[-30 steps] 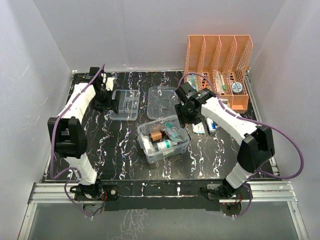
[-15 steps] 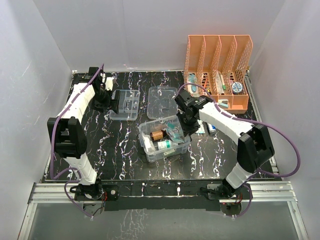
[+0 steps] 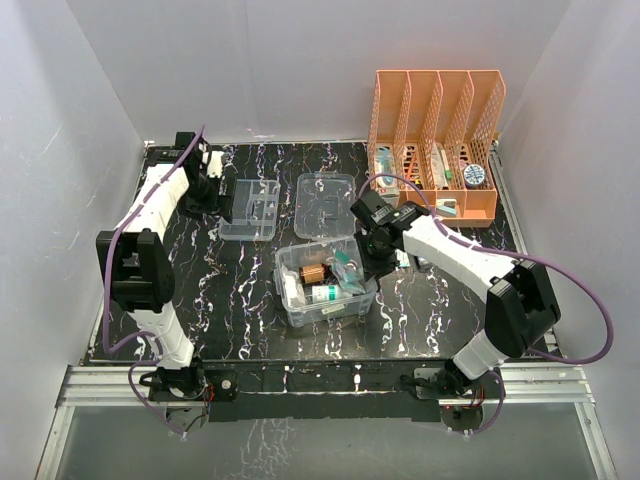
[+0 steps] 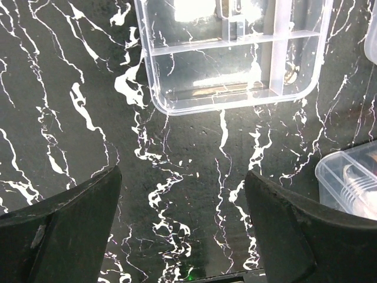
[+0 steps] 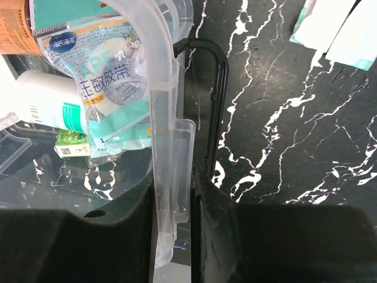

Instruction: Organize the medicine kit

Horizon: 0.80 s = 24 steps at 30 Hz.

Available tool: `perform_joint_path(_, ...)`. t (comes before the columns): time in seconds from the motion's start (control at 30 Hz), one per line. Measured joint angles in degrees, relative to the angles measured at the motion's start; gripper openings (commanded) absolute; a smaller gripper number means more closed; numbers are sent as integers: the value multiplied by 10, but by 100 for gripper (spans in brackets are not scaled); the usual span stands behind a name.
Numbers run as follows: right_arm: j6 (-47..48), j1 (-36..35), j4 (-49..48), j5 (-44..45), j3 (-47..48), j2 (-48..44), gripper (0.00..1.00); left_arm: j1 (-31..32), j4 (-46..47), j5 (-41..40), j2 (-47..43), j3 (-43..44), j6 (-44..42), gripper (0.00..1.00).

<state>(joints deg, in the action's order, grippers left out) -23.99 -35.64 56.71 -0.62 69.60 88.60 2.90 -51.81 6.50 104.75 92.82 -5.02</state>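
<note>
My right hand is clamped on the right wall of the clear box, one finger inside and one outside, with the wall and its little side tab pinched between them. The box sits near the middle of the black marbled table, turned a little askew.

My left hand is released, fingers spread wide over bare tabletop with nothing between them. Just ahead of it lies the shallow divided tray, at the back left. The near corner of the box shows at the right edge of that wrist's view.

The flat lid lies right of the tray and just behind the box. Two pale packets lie on the table close beside my right wrist, on the side away from the box. At the back right stands the orange rack, well apart from the box, with boxes and a round tin in its slots. Any print there is too small to read.

Inside the box, pressed against the wall I hold, is a light blue sachet with large blue Chinese characters and a small badge I cannot make out. Under it are a white bottle with a green band and a small green-and-white carton with a square code on it. An orange label shows at the corner, its text cut off.
</note>
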Motion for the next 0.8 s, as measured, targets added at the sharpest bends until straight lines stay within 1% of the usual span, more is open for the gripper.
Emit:
perform_joint_path(0.3, -52, -56, -19, 5, 4, 9, 0, -18, 7, -17, 7, 15, 6, 84)
perform_joint_path(0.57, -135, -106, -46, 33, 32, 42, 0, -24, 13, -23, 38, 29, 12, 83)
perform_joint_path(0.8, -206, -150, -70, 64, 52, 66, 0, -24, 21, -25, 45, 31, 14, 83)
